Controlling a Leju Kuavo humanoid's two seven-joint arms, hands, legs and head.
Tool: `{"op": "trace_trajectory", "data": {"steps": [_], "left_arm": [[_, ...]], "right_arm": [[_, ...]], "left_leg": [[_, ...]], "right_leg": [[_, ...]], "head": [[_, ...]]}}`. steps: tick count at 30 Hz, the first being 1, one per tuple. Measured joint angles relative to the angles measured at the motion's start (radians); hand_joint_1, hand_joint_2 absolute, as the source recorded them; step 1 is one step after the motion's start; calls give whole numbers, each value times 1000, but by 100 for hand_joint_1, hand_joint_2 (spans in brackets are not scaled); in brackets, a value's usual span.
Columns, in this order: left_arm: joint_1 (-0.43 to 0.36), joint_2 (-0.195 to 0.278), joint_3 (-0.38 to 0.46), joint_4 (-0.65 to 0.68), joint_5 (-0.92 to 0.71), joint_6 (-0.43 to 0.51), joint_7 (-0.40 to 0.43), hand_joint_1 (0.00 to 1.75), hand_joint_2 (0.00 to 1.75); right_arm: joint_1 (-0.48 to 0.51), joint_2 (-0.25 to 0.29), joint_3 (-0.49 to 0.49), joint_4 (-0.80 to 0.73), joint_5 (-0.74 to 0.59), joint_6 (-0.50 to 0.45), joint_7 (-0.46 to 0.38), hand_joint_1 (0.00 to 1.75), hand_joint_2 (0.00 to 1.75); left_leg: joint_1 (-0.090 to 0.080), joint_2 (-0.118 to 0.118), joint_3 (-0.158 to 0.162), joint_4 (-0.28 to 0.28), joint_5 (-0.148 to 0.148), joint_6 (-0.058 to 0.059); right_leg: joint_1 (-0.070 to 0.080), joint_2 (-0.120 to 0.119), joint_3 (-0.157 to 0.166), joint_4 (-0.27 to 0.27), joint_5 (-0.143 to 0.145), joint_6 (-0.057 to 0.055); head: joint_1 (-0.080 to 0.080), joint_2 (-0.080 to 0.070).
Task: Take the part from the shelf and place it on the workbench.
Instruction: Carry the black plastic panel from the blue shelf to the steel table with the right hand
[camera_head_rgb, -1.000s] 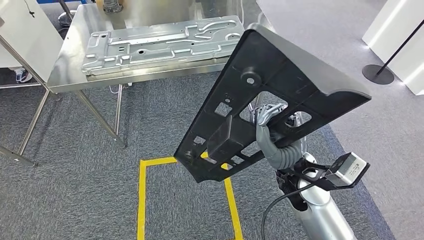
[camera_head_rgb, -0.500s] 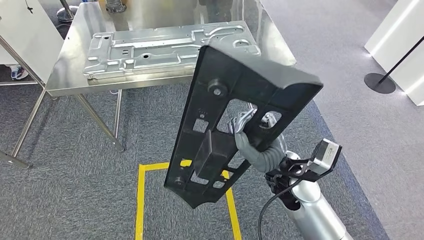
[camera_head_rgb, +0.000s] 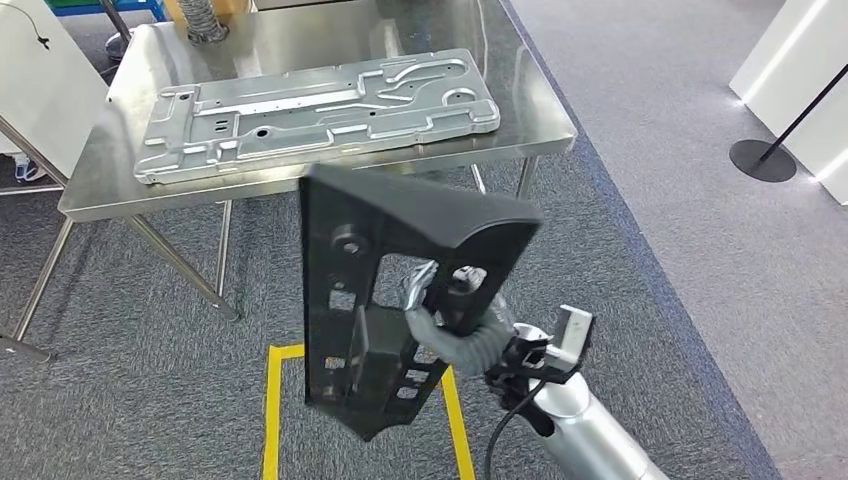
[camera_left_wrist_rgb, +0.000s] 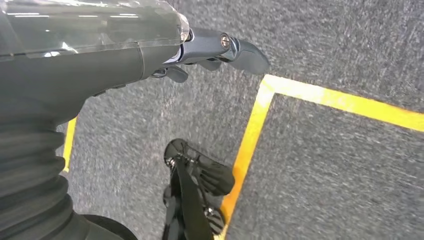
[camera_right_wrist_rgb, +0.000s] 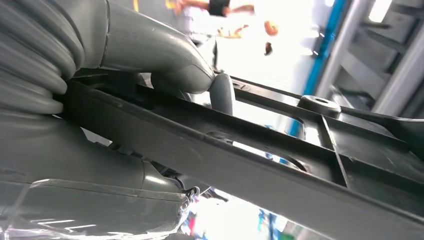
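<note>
Right robot hand (camera_head_rgb: 432, 300) grips black part (camera_head_rgb: 360, 300); wrist cam shows thumb (camera_right_wrist_rgb: 165, 65) over rib.

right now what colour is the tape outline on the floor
Yellow tape outline on grey carpet, showing best in the head view, below the black part.

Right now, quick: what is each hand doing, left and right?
Left hand: holds nothing, hanging open over the carpet.
Right hand: grips the black plastic part through one of its openings.
</note>
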Motion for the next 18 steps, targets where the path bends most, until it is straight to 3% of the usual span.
{"op": "trace_trajectory", "data": {"steps": [1, 3, 4, 8, 10, 13, 14, 15, 16, 18], "left_arm": [[0, 0, 0, 0, 0, -1, -1, 0, 175], [-1, 1, 0, 0, 1, -3, -4, 0, 175], [-2, 1, 0, 0, 2, -3, -5, 0, 175], [-3, 2, 0, 0, 3, -3, -5, 0, 175], [-3, 2, 0, 0, 3, -2, -4, 0, 175], [-4, 2, 0, 0, 2, -1, -5, 0, 175], [-4, 2, 0, 0, 1, -2, -7, 0, 175], [-4, 2, 0, 0, 0, -2, -8, 0, 175], [-3, 2, 0, 0, 0, -4, -9, 0, 175], [-3, 2, 0, 0, 0, -7, -10, 0, 175]], "right_arm": [[-9, 15, 24, 29, 0, -6, -6, 175, 175], [-39, 44, 69, 78, -15, -17, -10, 175, 175], [-58, 54, 86, 94, -26, -24, -5, 175, 175], [-121, 86, 148, 131, -65, -42, 28, 175, 175], [-147, 100, 177, 144, -74, -41, 38, 175, 175], [-181, 127, 217, 181, -82, -47, 49, 175, 175], [-189, 138, 229, 199, -84, -52, 49, 175, 175], [-196, 147, 238, 217, -86, -57, 48, 175, 175], [-203, 155, 245, 235, -88, -62, 44, 175, 175], [-220, 164, 253, 263, -91, -68, 30, 175, 175]], "left_leg": [[0, 0, 4, -44, 47, 4], [-5, 1, 43, -177, 142, 16], [-9, 2, 62, -229, 164, 23], [-14, 2, 81, -276, 160, 42], [-8, 2, 94, -287, 158, 51], [-6, 2, 109, -291, 147, 60], [-7, 1, 115, -290, 141, 60], [-7, 0, 122, -290, 135, 60], [-7, -2, 132, -290, 129, 59], [-9, -6, 152, -290, 115, 55]], "right_leg": [[2, 1, 11, 0, -8, 0], [6, 2, 32, 0, -24, 3], [8, 3, 37, 1, -30, 7], [8, 1, 42, -3, -44, 28], [8, 0, 23, 44, -69, 37], [5, 0, -93, 239, -135, 45], [4, 0, -127, 283, -137, 46], [3, -1, -143, 289, -117, 46], [3, -1, -139, 254, -77, 43], [7, -1, -91, 117, 14, 32]], "head": [[0, 0], [0, 0], [0, 0], [1, 0], [3, 0], [4, 0], [4, 0], [4, 0], [4, 0], [4, 0]]}}
